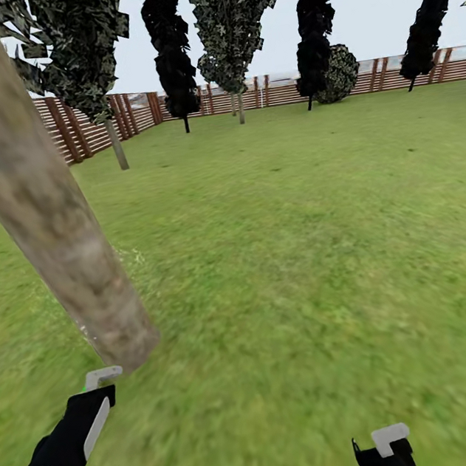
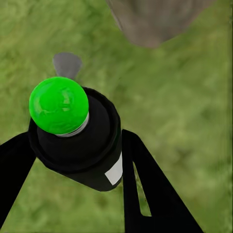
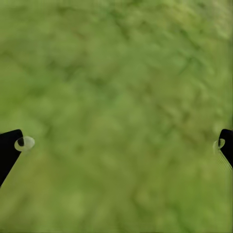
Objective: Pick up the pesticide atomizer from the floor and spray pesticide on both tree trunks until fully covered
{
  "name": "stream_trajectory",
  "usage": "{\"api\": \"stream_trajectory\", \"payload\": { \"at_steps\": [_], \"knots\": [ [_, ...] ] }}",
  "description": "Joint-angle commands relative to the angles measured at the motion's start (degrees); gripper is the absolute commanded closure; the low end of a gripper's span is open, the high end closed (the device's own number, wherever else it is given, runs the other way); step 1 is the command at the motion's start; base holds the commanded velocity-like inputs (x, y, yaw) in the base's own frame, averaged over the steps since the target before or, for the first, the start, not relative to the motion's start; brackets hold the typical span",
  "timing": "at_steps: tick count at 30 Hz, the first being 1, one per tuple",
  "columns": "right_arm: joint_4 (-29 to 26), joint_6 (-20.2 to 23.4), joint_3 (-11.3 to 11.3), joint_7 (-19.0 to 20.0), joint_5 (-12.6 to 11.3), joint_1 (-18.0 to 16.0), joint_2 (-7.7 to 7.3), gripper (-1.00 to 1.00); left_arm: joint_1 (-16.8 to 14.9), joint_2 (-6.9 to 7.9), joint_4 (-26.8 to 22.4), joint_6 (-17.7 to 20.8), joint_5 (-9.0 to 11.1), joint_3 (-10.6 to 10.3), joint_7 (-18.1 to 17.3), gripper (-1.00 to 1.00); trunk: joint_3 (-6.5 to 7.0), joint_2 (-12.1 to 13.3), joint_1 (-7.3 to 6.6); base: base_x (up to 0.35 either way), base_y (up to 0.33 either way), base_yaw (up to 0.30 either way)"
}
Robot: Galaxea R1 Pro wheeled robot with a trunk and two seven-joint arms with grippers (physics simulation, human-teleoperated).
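A thick tree trunk [image 1: 51,215] of mottled grey-brown bark rises from the lawn at the left, its base just ahead of my left gripper [image 1: 94,403]. That gripper is shut on the pesticide atomizer [image 2: 77,145], a black bottle with a bright green cap [image 2: 58,104] and a grey nozzle [image 1: 101,375] that points toward the trunk base [image 2: 155,19]. A few faint pale specks of spray hang in the air around the trunk [image 1: 131,259]. My right gripper [image 1: 385,453] hangs low at the bottom right, open over bare grass [image 3: 119,145].
Green lawn [image 1: 303,252] stretches ahead to a brown slat fence [image 1: 279,93]. Two more leafy trees with thin bare trunks stand at the back left [image 1: 117,144] and back centre [image 1: 240,109]. Black column conifers [image 1: 169,48] and a round bush [image 1: 339,71] line the fence.
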Motion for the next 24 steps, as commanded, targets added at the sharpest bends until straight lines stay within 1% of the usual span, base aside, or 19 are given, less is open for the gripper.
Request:
{"api": "stream_trajectory", "payload": {
  "at_steps": [1,2,3,4,5,7,9,12,15,18,21,24],
  "knots": [
    [0.0,0.0,0.0,0.0,0.0,0.0,0.0,-1.0,0.0,-0.52,-0.2,0.0,-0.1,0.0,0.0,1.0,0.0,0.0,0.0,0.32,-0.077,0.0],
    [0.0,0.0,0.0,0.0,-0.1,0.0,0.0,-1.0,0.0,-1.34,-0.3,0.0,-0.2,0.0,0.1,1.0,0.0,0.0,0.0,0.321,-0.076,0.0],
    [0.0,0.0,0.0,0.0,-0.1,0.0,0.03,-1.0,0.0,-1.7,-0.3,0.0,-0.2,0.1,0.1,1.0,0.0,0.0,0.0,0.321,-0.076,0.0],
    [0.0,0.0,0.1,0.2,-0.1,0.0,0.38,-1.0,0.1,-1.99,0.9,0.0,-0.2,0.2,0.1,1.0,0.0,0.0,0.0,0.321,-0.077,0.107],
    [0.0,0.0,0.1,0.1,-0.1,0.0,0.41,-1.0,0.2,-2.39,3.9,-2.2,0.1,0.1,0.0,1.0,0.0,0.0,0.0,0.183,-0.04,0.241],
    [0.0,0.0,0.0,0.1,-0.1,0.0,0.36,-1.0,0.2,-2.88,4.8,-5.9,0.6,0.3,-0.6,1.0,0.0,0.0,0.0,0.062,-0.014,0.265],
    [0.0,0.0,0.0,0.0,-0.1,0.0,0.3,-1.0,0.2,-3.0,5.0,-6.4,0.7,0.3,-1.2,1.0,0.0,0.0,0.0,0.04,-0.002,0.276],
    [0.0,0.0,0.0,0.0,-0.1,0.0,0.27,-1.0,0.2,-3.05,5.2,-6.5,0.6,0.4,-1.5,1.0,0.0,0.0,0.0,0.271,0.0,0.247],
    [0.0,0.0,0.0,0.0,-0.1,0.0,0.22,-1.0,0.2,-2.96,5.2,-6.6,0.6,0.4,-1.2,1.0,0.0,0.0,0.0,0.316,-0.048,0.054],
    [0.0,0.0,0.0,0.0,-0.1,0.0,0.1,-1.0,0.2,-2.9,5.2,-6.6,0.5,0.5,-0.9,1.0,0.0,0.0,0.0,0.231,-0.18,0.003],
    [0.0,0.0,0.0,-0.1,-0.1,0.0,0.11,-1.0,0.2,-2.97,5.2,-6.7,0.5,0.5,-0.9,1.0,0.0,0.0,0.0,0.069,-0.262,0.005],
    [0.0,0.0,0.0,-0.1,-0.1,0.0,0.17,-1.0,0.2,-2.98,5.2,-6.7,0.5,0.5,-0.8,1.0,0.0,0.0,0.0,0.147,-0.256,0.143]
  ]
}}
